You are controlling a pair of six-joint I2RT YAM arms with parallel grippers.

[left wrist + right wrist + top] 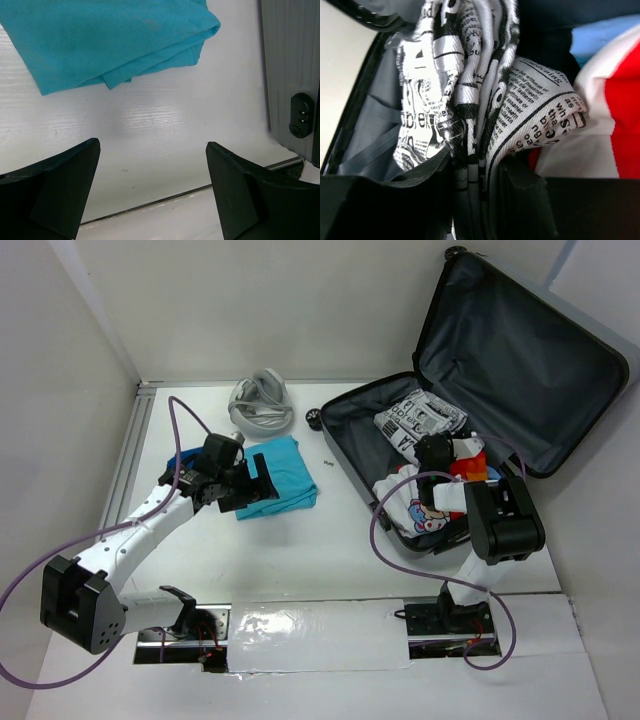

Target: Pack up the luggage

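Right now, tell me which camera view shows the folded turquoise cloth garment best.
Top external: the folded turquoise cloth garment lies nearly whole on the white table, one corner behind the left hand. Left wrist shows only a folded edge, cropped at the top. Right wrist shows none of it.
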